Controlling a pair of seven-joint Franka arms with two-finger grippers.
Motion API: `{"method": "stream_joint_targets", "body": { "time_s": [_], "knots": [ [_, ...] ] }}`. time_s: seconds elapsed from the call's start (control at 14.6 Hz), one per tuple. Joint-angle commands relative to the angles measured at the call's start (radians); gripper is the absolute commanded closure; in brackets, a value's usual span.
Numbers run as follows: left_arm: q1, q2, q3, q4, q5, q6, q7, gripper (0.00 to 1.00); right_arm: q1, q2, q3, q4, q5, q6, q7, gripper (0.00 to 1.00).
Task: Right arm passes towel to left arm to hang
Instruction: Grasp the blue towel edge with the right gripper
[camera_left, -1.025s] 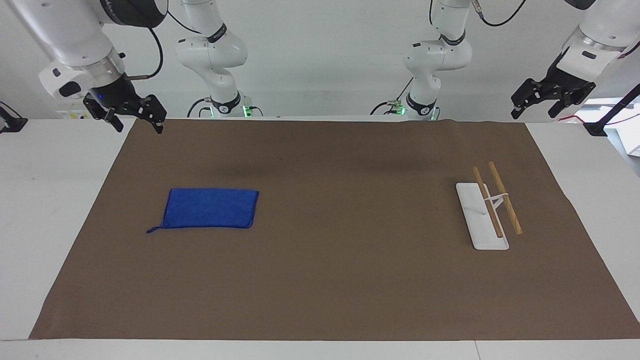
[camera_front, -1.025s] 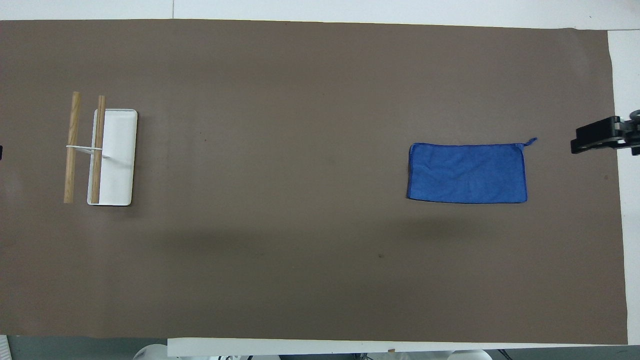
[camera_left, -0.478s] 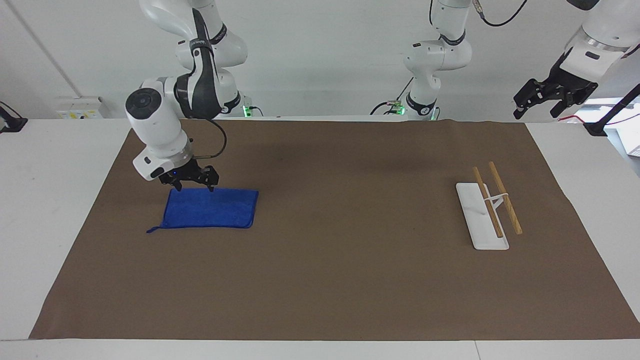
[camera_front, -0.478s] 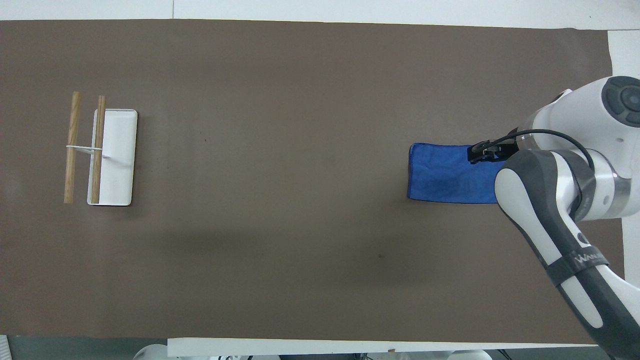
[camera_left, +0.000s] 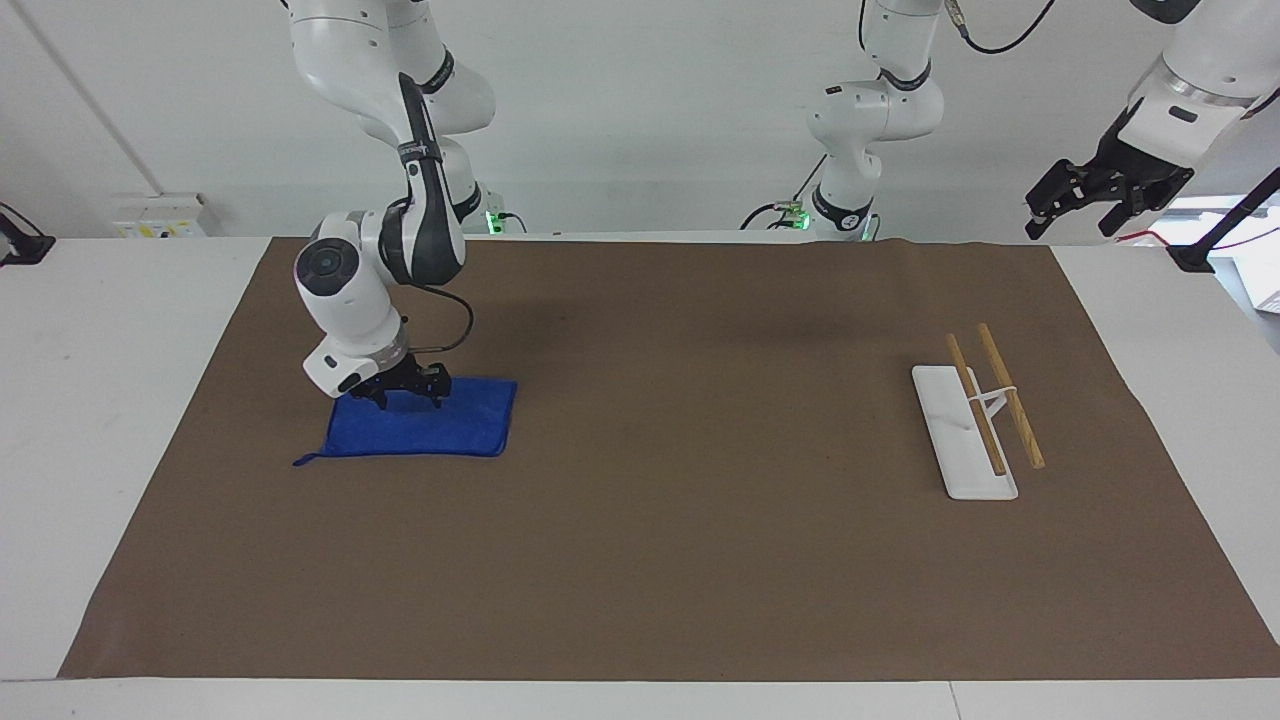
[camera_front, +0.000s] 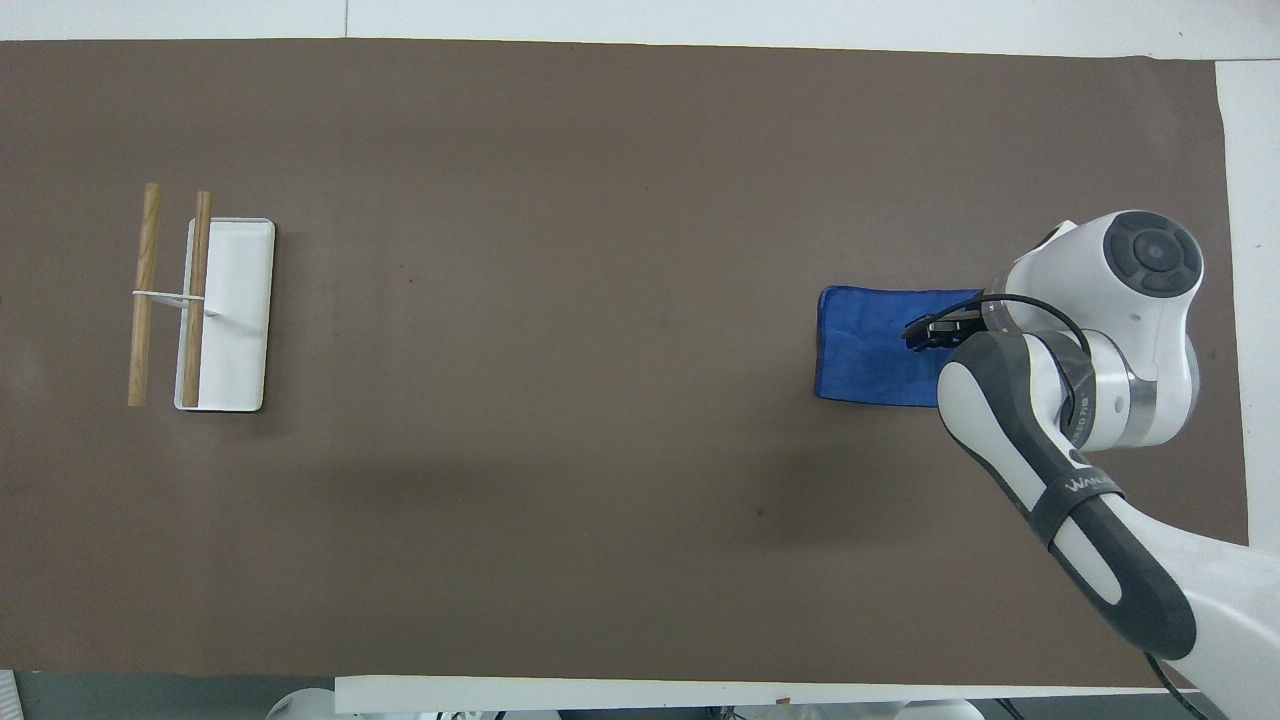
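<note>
The blue towel (camera_left: 450, 430) lies flat on the brown mat toward the right arm's end of the table; its loop tail (camera_left: 305, 459) sticks out at one corner. My right gripper (camera_left: 408, 395) is just over the middle of the towel, fingers spread and still a little above the cloth. In the overhead view the right arm covers about half of the towel (camera_front: 865, 345), and the gripper (camera_front: 935, 330) shows over it. My left gripper (camera_left: 1085, 200) waits open in the air at the left arm's end of the table, out of the overhead view.
A white rack base (camera_left: 950, 440) with two wooden bars (camera_left: 1012, 396) stands toward the left arm's end; it also shows in the overhead view (camera_front: 240, 330). The brown mat (camera_left: 700, 560) covers most of the white table.
My right arm swung in from the table's end, came down over the towel, and brought its fingers just above the towel's middle. The towel and the left arm have not moved.
</note>
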Motion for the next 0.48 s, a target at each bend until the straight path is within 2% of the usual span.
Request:
{"method": "stream_joint_targets", "body": {
  "time_s": [0.0, 0.41],
  "knots": [
    [0.001, -0.023, 0.004, -0.023, 0.014, 0.002, 0.019, 0.00, -0.004, 0.013, 0.004, -0.011, 0.014, 0.022, -0.032, 0.23],
    [0.003, -0.023, 0.006, -0.024, 0.014, 0.004, 0.020, 0.00, -0.006, 0.025, 0.004, -0.029, 0.017, 0.031, -0.074, 0.34]
  ]
}}
